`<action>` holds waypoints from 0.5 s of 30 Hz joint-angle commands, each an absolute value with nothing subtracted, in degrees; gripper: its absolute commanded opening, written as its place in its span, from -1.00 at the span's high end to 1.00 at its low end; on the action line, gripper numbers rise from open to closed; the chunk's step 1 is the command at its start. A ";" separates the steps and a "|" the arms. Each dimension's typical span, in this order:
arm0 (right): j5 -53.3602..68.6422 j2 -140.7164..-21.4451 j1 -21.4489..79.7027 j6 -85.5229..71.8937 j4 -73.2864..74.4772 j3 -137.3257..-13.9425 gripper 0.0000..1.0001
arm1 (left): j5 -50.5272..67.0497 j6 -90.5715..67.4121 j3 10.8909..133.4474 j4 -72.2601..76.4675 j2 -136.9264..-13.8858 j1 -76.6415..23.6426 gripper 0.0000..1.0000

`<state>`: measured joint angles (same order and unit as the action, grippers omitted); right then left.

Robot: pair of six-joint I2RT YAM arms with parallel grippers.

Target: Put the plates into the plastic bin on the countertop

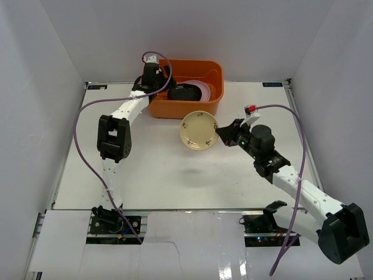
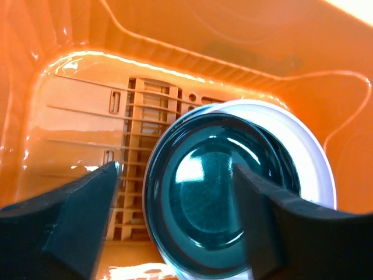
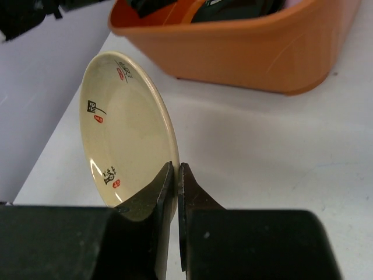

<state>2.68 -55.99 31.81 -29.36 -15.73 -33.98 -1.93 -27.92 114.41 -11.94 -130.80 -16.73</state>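
Observation:
The orange plastic bin stands at the back of the white countertop. A glossy black plate lies in it on a pale plate. My left gripper hangs over the bin's left part, open. In the left wrist view the black plate lies between and below the spread fingers of that gripper, on the pale plate. My right gripper is shut on the rim of the tan plate with brown marks. It holds the plate face up in front of the bin.
White walls close the table in on three sides. Purple cables loop from both arms over the left and right of the countertop. The other plates are in the bin.

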 commanded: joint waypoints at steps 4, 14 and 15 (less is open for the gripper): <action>0.27 -64.40 27.34 -30.41 -21.44 -43.14 0.85 | 1.91 -27.95 106.73 -9.41 -113.31 -17.31 -0.96; -4.04 -83.49 23.91 -29.44 -24.43 -65.38 0.84 | 2.90 -27.17 67.92 -6.76 -74.39 -22.14 -0.96; -4.39 -84.89 23.82 -29.44 -24.43 -66.87 0.84 | 2.73 -26.90 64.63 -7.12 -71.22 -22.24 -0.96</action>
<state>-1.74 -83.35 24.47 -29.47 -18.72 -61.39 1.61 -28.05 73.87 -5.52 -76.93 -21.76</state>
